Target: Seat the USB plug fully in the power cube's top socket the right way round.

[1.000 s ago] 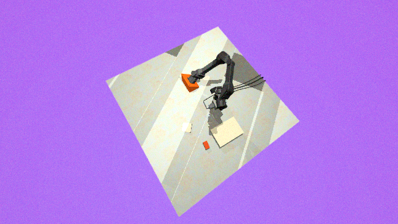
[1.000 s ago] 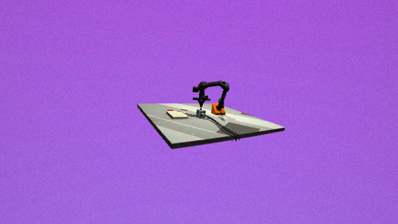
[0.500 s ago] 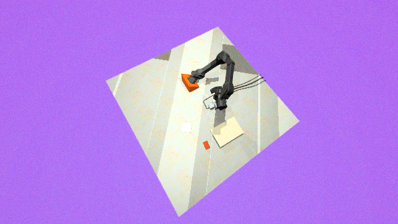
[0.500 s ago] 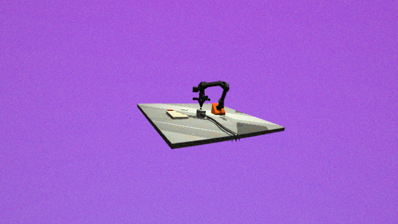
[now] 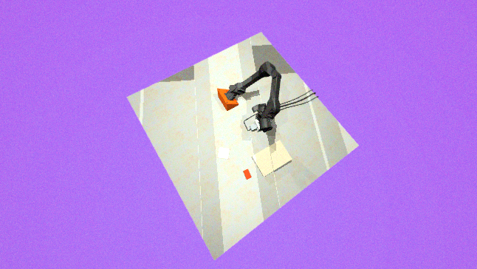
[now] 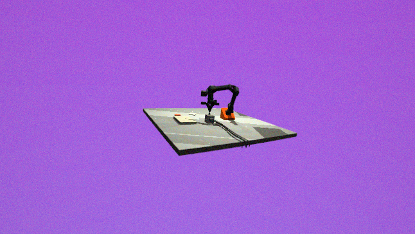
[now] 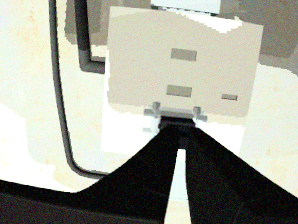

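Note:
The power cube [image 7: 140, 70] [image 6: 208, 119] stands on the table, its pale top face showing in the wrist view with two larger slots and one small slot. My gripper [image 7: 181, 136] [image 6: 209, 113] points straight down over the near part of that face. It is shut on the dark USB plug [image 7: 175, 121], of which only a little shows between the fingertips. Grey bracket-like parts [image 7: 198, 114] surround the plug at the cube's top. The fingers hide the socket, so how deep the plug sits and which way round it is cannot be told.
Dark cables [image 7: 60, 110] [image 6: 229, 130] [image 5: 299, 100] run beside the cube and over the table edge. A cream slab [image 5: 272, 159] [image 6: 184, 119], a small red block [image 5: 247, 174] [image 6: 177, 115] and a white square [image 5: 223, 153] [image 6: 192, 114] lie on the table. The arm's orange base [image 5: 227, 101] [image 6: 223, 114] stands nearby.

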Robot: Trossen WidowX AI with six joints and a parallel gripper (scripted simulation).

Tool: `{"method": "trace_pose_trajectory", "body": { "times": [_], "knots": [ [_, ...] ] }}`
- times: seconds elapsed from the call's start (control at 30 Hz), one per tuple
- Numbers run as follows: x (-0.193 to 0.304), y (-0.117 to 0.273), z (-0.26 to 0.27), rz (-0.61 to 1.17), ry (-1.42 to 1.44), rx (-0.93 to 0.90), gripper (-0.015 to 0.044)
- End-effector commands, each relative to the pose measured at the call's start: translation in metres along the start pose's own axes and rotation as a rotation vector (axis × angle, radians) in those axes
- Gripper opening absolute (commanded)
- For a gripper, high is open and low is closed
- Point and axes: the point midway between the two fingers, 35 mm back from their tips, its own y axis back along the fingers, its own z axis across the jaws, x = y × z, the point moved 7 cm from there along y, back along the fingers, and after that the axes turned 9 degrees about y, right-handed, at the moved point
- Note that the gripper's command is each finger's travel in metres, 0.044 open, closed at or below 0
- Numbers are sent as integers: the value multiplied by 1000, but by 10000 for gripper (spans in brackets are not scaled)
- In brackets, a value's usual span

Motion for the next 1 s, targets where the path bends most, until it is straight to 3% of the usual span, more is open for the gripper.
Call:
{"method": "trace_pose_trajectory", "body": {
  "times": [0.0, 0.07, 0.2, 0.97],
  "knots": [
    [0, -2, 0, 1, 3, -4, 0],
    [0, -2, 0, 1, 3, -4, 0],
    [0, 0, 0, 0, 0, 0, 95],
    [-1, 5, 0, 0, 1, -1, 95]
  ]
}}
